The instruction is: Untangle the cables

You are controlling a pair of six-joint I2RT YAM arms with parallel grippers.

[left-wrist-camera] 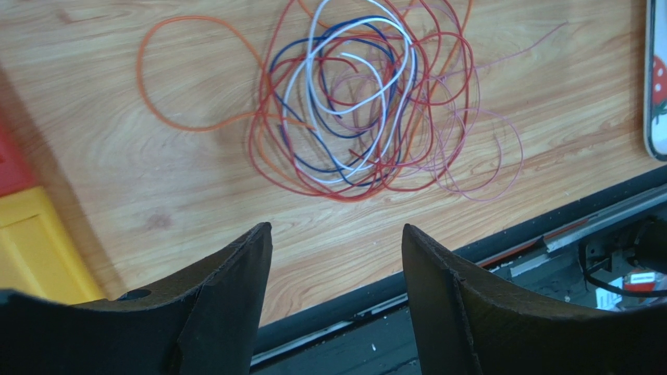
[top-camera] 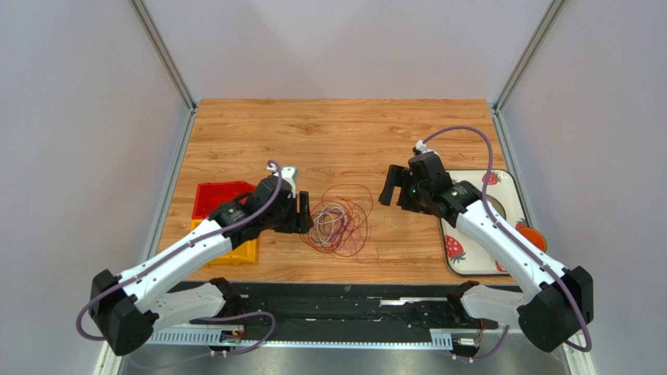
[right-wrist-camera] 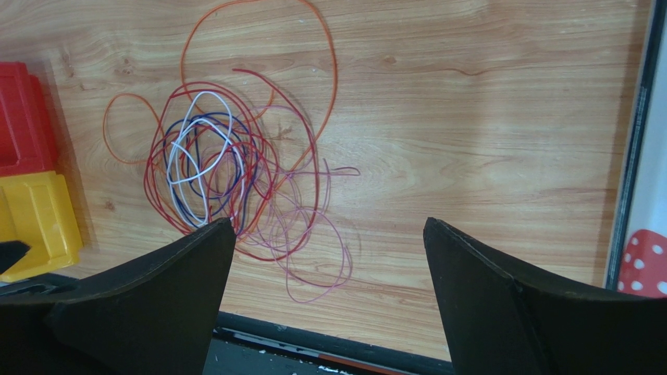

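Note:
The cables [top-camera: 340,223] lie as one loose tangle of thin orange, red, blue, white and pink wires on the wooden table between the arms. They also show in the left wrist view [left-wrist-camera: 368,109] and the right wrist view [right-wrist-camera: 227,172]. My left gripper [top-camera: 303,212] hovers just left of the tangle, open and empty [left-wrist-camera: 337,242]. My right gripper [top-camera: 391,187] hovers right of the tangle, open wide and empty [right-wrist-camera: 329,234]. Neither touches a wire.
A red bin [top-camera: 221,197] and a yellow bin [top-camera: 235,248] stand left of the left gripper. A strawberry-patterned tray [top-camera: 501,195] lies at the right, under the right arm. A black rail [top-camera: 337,301] runs along the table's near edge.

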